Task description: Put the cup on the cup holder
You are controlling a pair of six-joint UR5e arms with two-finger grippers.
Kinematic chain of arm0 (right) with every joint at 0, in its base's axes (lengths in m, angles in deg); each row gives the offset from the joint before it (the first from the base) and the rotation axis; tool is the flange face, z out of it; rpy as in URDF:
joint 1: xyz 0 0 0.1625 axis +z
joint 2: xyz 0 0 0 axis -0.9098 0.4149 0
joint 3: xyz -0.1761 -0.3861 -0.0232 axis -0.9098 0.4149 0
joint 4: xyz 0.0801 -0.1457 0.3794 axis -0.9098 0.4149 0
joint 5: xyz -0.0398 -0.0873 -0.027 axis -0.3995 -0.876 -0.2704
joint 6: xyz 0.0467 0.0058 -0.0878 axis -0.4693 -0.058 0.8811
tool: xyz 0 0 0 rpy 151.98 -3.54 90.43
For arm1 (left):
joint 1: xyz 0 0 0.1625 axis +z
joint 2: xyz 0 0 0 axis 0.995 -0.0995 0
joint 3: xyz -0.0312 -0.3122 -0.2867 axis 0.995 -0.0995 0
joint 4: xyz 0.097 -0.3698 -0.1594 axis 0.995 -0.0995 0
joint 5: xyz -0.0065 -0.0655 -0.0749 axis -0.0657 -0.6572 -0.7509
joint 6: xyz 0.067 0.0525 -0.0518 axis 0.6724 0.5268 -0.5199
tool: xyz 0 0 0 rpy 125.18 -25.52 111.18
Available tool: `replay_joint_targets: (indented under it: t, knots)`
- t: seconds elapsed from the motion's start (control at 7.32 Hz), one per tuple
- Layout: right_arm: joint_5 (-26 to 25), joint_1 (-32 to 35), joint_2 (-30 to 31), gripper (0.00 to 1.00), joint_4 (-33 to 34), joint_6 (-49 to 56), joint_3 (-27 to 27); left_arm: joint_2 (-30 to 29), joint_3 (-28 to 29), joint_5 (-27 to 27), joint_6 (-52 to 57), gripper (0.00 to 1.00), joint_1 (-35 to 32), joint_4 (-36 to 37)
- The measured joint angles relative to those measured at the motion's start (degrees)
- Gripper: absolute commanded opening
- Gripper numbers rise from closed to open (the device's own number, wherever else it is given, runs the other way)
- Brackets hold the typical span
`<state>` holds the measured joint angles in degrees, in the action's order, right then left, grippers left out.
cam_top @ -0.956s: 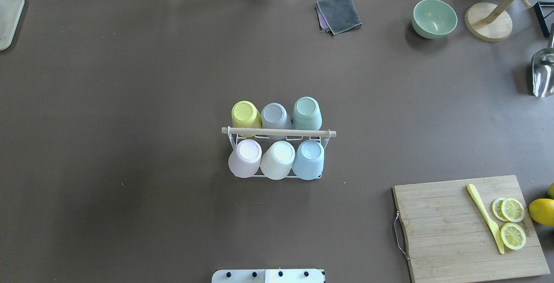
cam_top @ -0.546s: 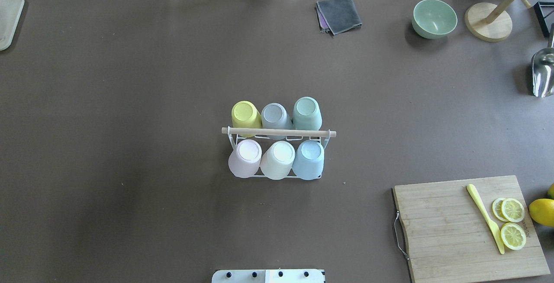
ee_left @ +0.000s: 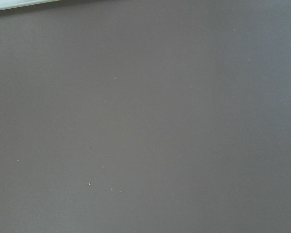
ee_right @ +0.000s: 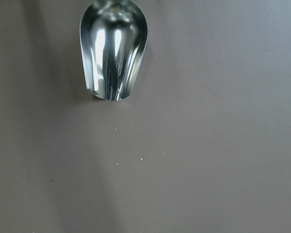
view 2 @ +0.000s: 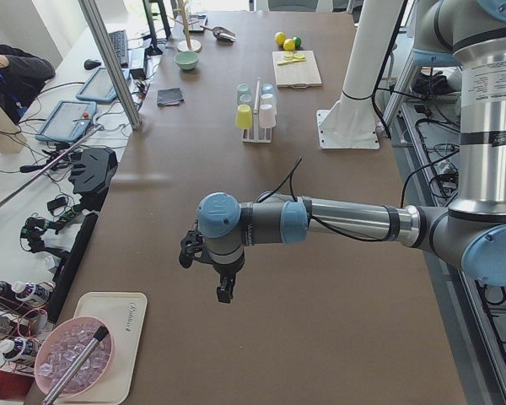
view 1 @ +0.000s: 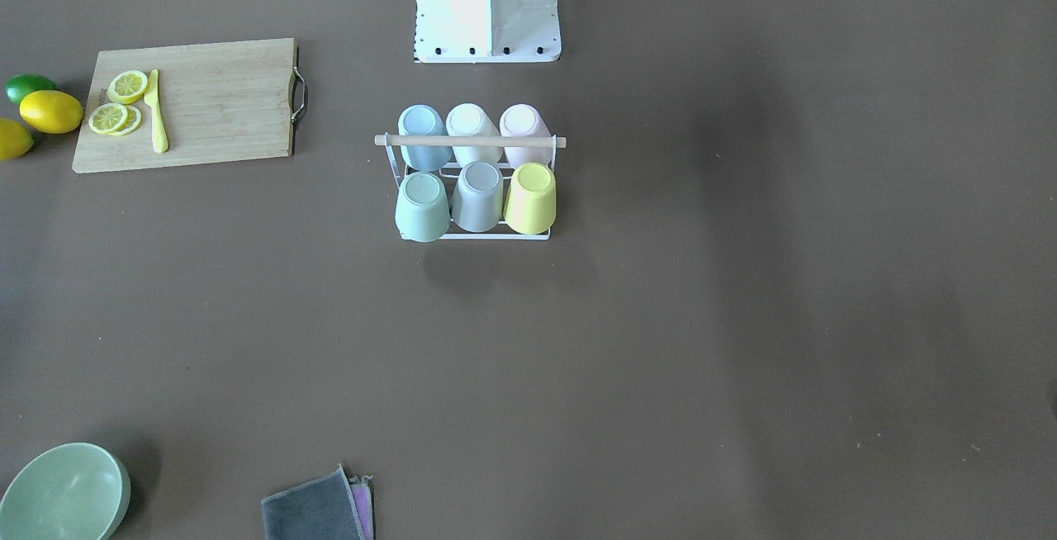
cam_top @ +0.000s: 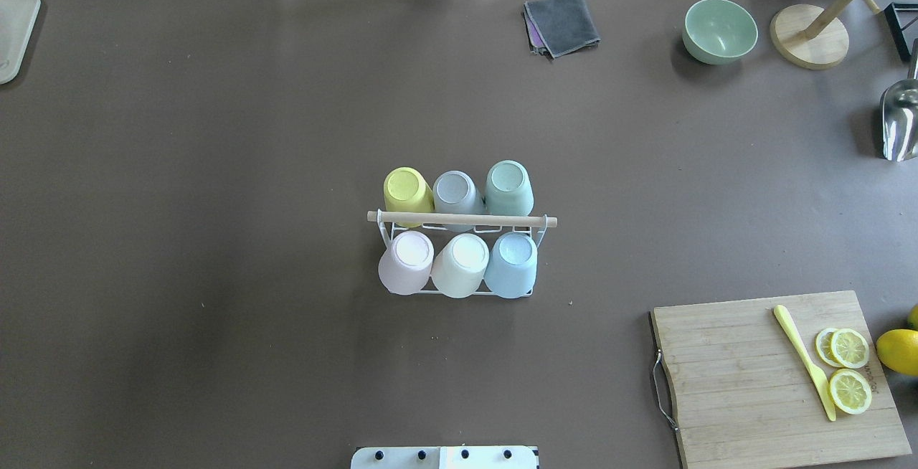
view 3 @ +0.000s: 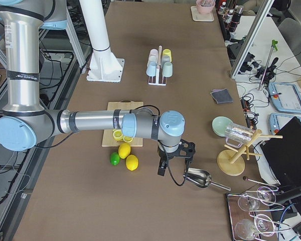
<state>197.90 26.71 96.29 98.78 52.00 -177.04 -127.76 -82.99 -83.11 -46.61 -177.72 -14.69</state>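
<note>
The left gripper [view 2: 220, 283] hangs over bare table [cam_top: 215, 168] near the robot's left end. It shows only in the side view, so I cannot tell how far its jaws are parted, though nothing visibly hangs from it. Its wrist camera sees plain brown surface. The right gripper [view 3: 171, 164] hangs near the other end, equally unreadable and seemingly empty, with a metal scoop [ee_right: 113, 46] at 12 o'clock in its wrist view. Well away from both, the cup holder [cam_top: 502, 220] stands at the centre of the table. All six places are filled with upturned cups. The yellow cup [cam_top: 407, 191], grey cup [cam_top: 457, 193] and green cup [cam_top: 509, 188] sit in the row at its 12 o'clock side. The pink cup [cam_top: 407, 261], cream cup [cam_top: 461, 263] and blue cup [cam_top: 512, 263] sit at its 6 o'clock side. Over the last second nothing in the overhead view has shifted: the cups, the wooden rod [cam_top: 430, 217] and the clutter sit exactly as they did. From the holder, the cutting board [cam_top: 753, 376] lies at 4 o'clock and the green bowl [cam_top: 719, 30] at 1 o'clock. No loose cup shows anywhere. With the rack full, the scene still and both arms far off, the placing looks finished and no further step is evident.
</note>
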Motion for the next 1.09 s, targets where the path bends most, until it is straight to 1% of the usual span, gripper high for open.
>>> replay_joint_targets:
  t: [0.27, 0.41, 0.55, 1.09]
  knots:
    - [0.00, 0.00, -0.05, 1.00, -0.03, -0.01, -0.05, 1.55, -4.55, 0.09, 0.53, 0.99, -3.50, 1.74]
    - [0.00, 0.00, -0.07, 1.00, -0.03, -0.07, -0.08, 2.27, -5.60, 0.10, 0.56, 0.99, -4.45, 1.84]
    - [0.00, 0.00, -0.08, 1.00, -0.03, -0.03, -0.09, 2.57, -5.79, 0.07, 0.51, 0.99, -4.79, 1.84]
    - [0.00, 0.00, -0.09, 1.00, -0.03, 0.07, -0.07, 2.65, -3.40, -0.07, 0.53, 0.99, -4.80, 0.32]
